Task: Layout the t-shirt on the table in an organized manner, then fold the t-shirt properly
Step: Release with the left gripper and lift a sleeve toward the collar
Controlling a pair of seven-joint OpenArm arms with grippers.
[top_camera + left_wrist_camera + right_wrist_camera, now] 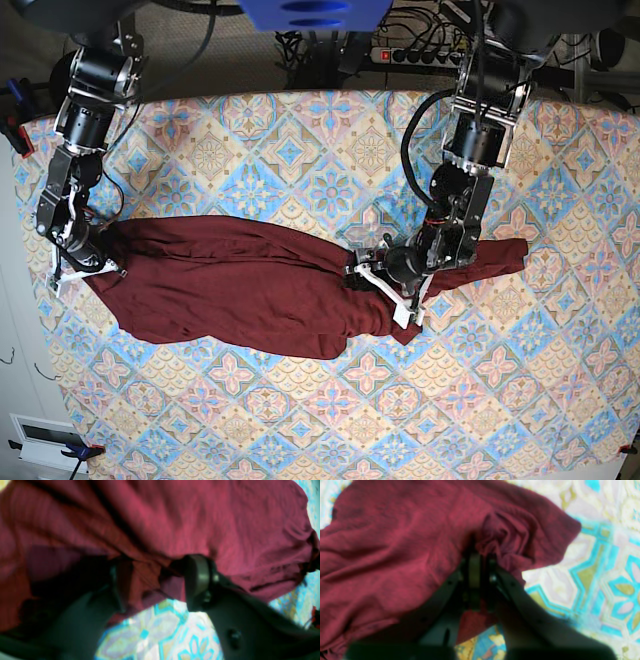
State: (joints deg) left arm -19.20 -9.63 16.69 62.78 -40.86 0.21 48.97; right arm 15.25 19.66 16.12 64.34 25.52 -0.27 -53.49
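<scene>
Right gripper (480,565) clamped on t-shirt (240,285); left gripper (160,580) seemingly half-open astride cloth.

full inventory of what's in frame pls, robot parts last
t-shirt: one, dark maroon, bunched lengthwise across the middle of the table, one end stretching toward the base view's right
table: one, covered in a blue, pink and cream diamond floral cloth, filling most of the base view
power strip: one, dark with a red switch, on the floor beyond the table's far edge, among cables
right gripper: one, black, at the shirt's end on the base view's left, shut on the fabric
left gripper: one, black, at the shirt's middle-right bunch, fingers apart with fabric between them; whether it grips is unclear
arms: two, black, reaching in from the far edge of the table
</scene>
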